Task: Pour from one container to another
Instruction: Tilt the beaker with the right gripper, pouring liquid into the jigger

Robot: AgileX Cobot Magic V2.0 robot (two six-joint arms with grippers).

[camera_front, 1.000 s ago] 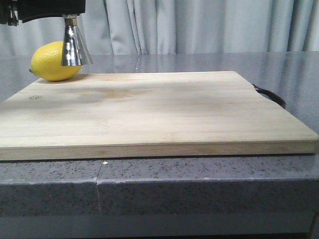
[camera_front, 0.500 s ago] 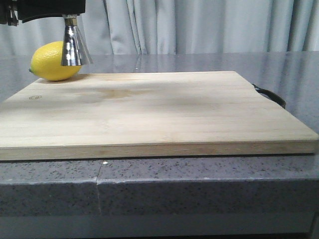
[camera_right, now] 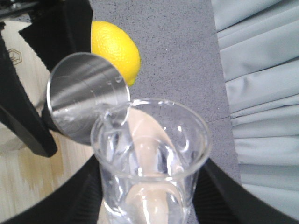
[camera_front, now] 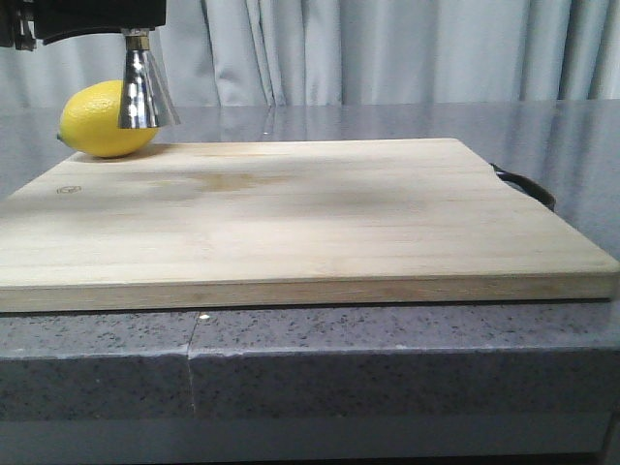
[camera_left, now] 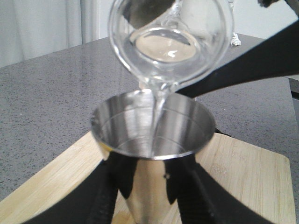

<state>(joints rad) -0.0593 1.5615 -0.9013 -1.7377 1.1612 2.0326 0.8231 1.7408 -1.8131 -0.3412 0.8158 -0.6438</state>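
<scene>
Beaker (camera_right: 149, 163) in right end effector (camera_right: 149, 205)

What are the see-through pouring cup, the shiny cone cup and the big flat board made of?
The clear beaker looks like smooth glass: you see straight through it. The shiny cone-shaped jigger looks like polished steel, mirror-bright with reflections. The pale cutting board looks like matte wood or bamboo, showing grain stripes.

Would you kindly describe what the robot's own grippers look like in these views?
Both are matte black. The left gripper has broad flat fingers tapering toward their tips; the right gripper shows curved black fingers. No cables or markings are visible on either.
</scene>
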